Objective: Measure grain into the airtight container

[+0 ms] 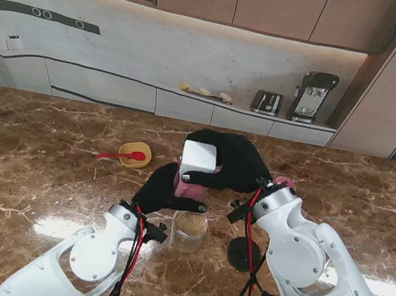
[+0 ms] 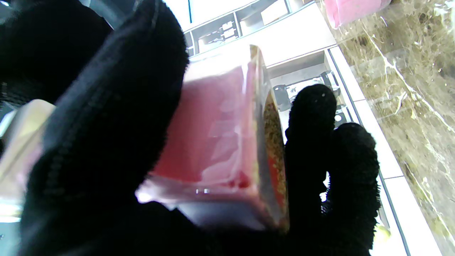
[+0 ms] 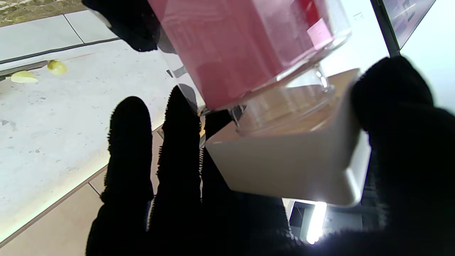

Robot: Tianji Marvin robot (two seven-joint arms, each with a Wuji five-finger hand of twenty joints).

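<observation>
Both black-gloved hands raised mid-table, left hand [image 1: 162, 191] and right hand [image 1: 235, 163] each with fingers [image 3: 128, 149] curled closed in a grasp

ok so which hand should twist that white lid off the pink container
Right. The right hand already wraps the white lid, while the left hand grips the pink container body, steadying it.

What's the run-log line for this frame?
left hand: shut on pink container body | right hand: shut on white lid | glass jar: holds grain, uncovered, nearer to me | yellow bowl: red spoon in it
</observation>
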